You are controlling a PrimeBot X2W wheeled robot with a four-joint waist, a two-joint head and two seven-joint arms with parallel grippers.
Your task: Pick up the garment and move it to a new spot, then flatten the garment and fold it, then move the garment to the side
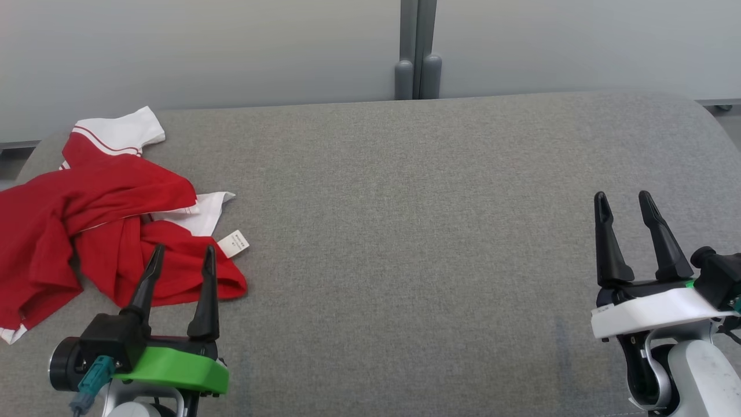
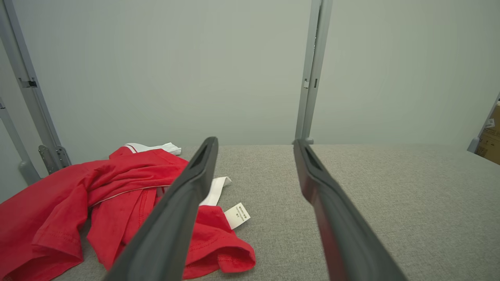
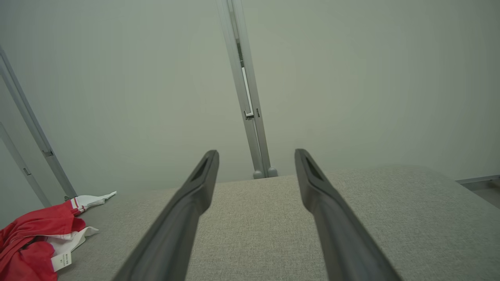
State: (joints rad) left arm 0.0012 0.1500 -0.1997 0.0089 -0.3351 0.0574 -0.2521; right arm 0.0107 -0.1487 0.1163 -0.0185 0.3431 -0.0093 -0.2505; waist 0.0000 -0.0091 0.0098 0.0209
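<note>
**Left gripper** [image 1: 183, 255]: two long dark fingers on a green-shelled wrist. The jaws stood apart and empty, pointing over the near right part of the garment. Whether the tips touched the cloth could not be told.

**Right gripper** [image 1: 623, 200]: the same fingers on a white-shelled wrist, likewise spread and holding nothing. It was over bare surface on the robot's right, well apart from the garment.

**Crumpled red knit garment with white trim** [image 1: 116, 191]: it lay in a loose heap at the far left of the grey woven upholstered surface [image 1: 405, 231], and its left part ran out of the head view. A white sleeve with a thin red stripe [image 1: 124, 130] pointed toward the pale wall. A small white printed care label [image 1: 233, 243] lay on the surface at the heap's right edge.

**Handling (judged)**
- The cloth looked soft, light and limp, and not fragile.
- It would likely sag and stretch from any single hold.
- It would probably drag on the woven surface rather than slide.

**Hold (judged)**
- The rolled, stitched red hem fold [image 2: 230, 257] nearest the left gripper offered the thickest and firmest pinch.
- A raised ridge of the heap would also serve.
- The label and the thin sleeve edge seemed poor choices.
- Flattening would probably need both grippers, each on an opposite corner of the hem.
</note>
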